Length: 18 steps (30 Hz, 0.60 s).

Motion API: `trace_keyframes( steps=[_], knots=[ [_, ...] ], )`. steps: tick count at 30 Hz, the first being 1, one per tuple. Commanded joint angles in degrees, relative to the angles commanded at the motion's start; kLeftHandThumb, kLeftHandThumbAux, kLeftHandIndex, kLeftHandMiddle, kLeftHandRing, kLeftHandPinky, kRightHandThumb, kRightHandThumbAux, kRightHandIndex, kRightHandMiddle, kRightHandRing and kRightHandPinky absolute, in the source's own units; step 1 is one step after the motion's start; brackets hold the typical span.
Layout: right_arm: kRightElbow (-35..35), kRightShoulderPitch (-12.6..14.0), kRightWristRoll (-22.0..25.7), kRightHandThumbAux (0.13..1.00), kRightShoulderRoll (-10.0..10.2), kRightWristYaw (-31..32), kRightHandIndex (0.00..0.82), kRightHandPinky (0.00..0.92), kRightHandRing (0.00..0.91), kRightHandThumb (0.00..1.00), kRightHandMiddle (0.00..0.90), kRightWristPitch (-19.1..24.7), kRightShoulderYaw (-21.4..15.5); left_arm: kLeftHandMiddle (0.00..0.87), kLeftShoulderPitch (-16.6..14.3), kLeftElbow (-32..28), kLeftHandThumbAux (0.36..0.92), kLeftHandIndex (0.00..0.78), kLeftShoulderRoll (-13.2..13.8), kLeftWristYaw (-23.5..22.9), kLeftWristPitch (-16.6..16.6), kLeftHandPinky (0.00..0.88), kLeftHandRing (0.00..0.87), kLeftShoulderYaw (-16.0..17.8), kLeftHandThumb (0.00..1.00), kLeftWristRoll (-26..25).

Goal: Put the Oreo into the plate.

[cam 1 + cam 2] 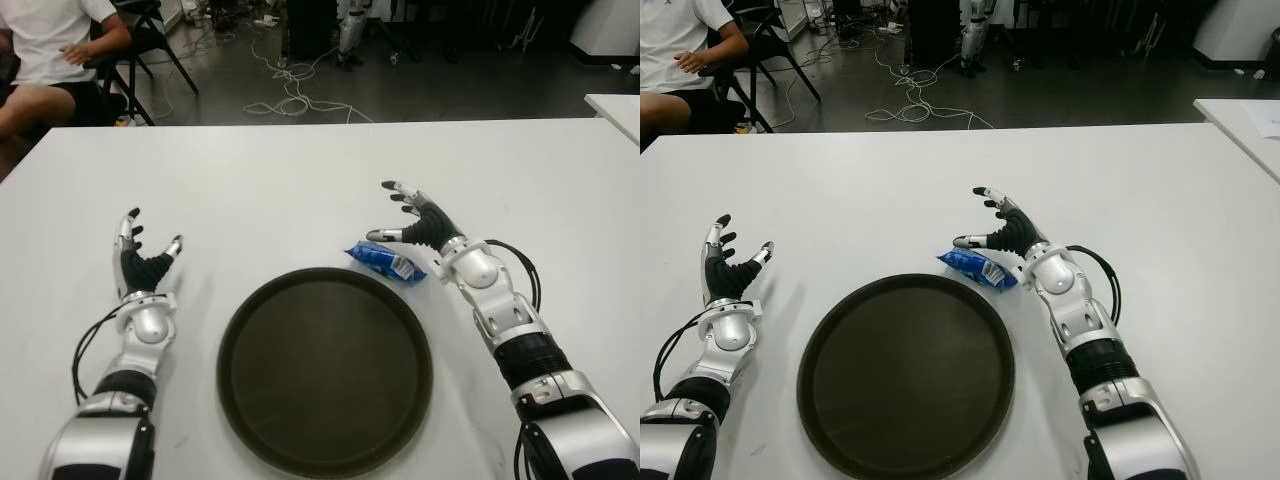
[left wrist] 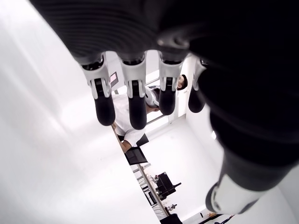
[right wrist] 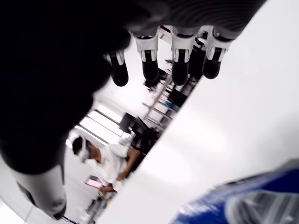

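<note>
Oreo pack (image 1: 386, 261) lies on table (image 1: 300, 190) at plate's (image 1: 240, 390) 1 o'clock rim, not yet grasped. Right hand (image 1: 420, 222) spread just above it; left hand (image 1: 140, 262) spread, idle at 9 o'clock. Pickup and placement remain.

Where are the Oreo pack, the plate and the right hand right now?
Oreo pack (image 1: 385, 262), left eye view, middle of the blue wrapper.
Plate (image 1: 240, 318), left eye view, its left rim.
Right hand (image 1: 425, 222), left eye view, the palm.

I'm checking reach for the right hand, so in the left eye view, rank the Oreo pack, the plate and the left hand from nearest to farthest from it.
From the right hand:
1. Oreo pack, just beside its thumb, toward the robot's left.
2. Plate, nearer the robot, in the middle.
3. Left hand, across the table on the far left.
</note>
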Motion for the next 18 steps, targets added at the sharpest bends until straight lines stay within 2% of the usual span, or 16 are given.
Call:
trace_keyframes(
  steps=[7,18],
  knots=[
    [-1.7,0.6,-0.2,0.683,-0.7,0.6,0.094,0.041,0.077,0.0,0.086,1.8,0.2,0.113,0.0,-0.2,0.773,0.13,-0.3,-0.7,-0.3,0.198,0.135,0.5,0.304,-0.8],
    [-3.4,1.0,-1.6,0.662,-1.5,0.3,0.107,0.048,0.086,0.0,0.092,4.3,1.1,0.11,0.3,-0.6,0.765,0.109,-0.1,-0.6,0.1,0.165,0.126,0.2,0.265,-0.4]
  ],
)
